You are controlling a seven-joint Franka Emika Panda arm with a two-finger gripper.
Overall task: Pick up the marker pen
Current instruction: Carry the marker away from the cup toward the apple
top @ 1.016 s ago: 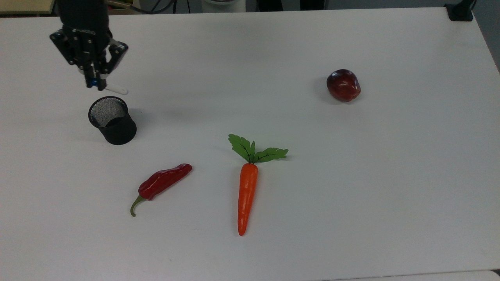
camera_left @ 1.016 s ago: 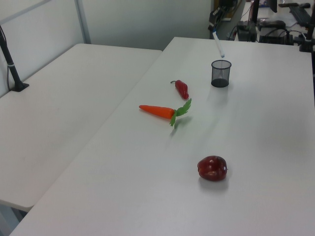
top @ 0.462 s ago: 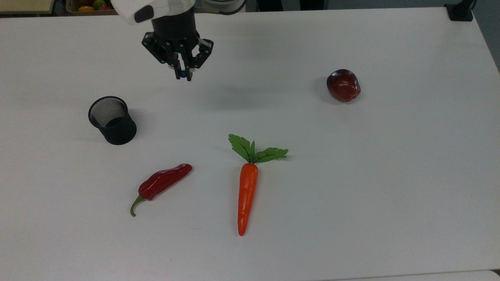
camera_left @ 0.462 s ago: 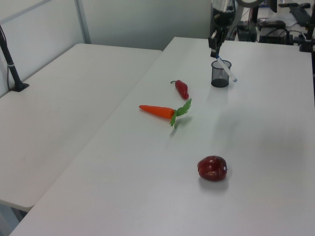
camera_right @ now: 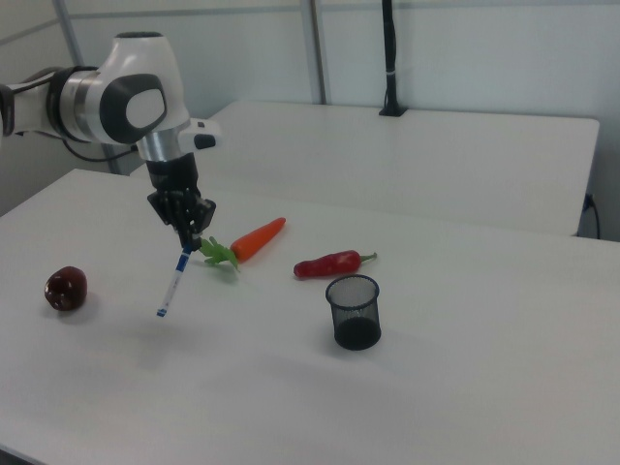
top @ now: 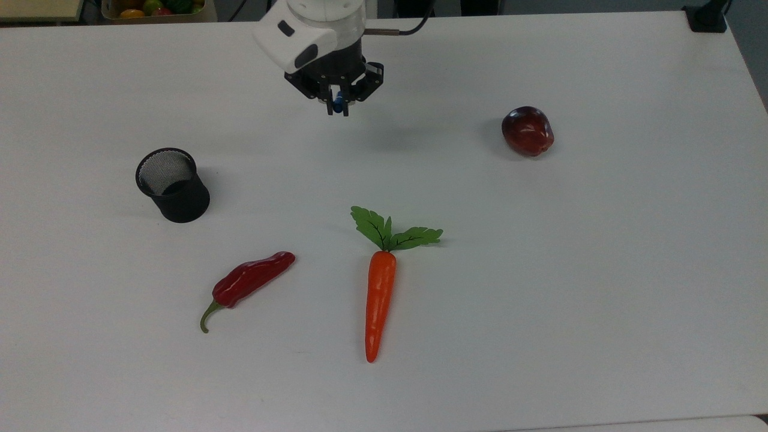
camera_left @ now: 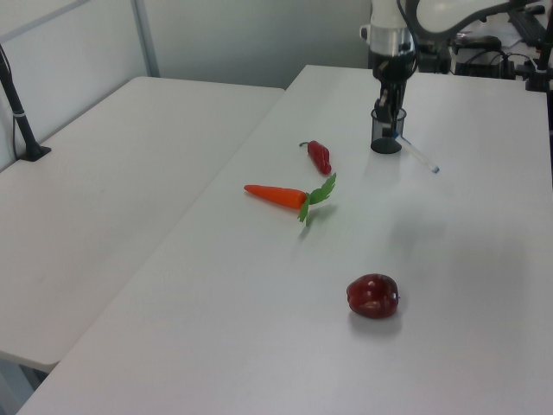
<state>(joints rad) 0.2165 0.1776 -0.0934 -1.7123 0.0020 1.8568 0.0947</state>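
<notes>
White marker pen [camera_right: 174, 282], one, in end effector [camera_right: 191, 239].

Open table [top: 630, 270] around gripper [top: 338, 108]. Obstacles well apart: black mesh cup [top: 173, 185] toward top view's left, apple [top: 528, 131] toward top view's right, carrot [top: 380, 294] and chili pepper [top: 249, 281] nearer the bottom.
</notes>
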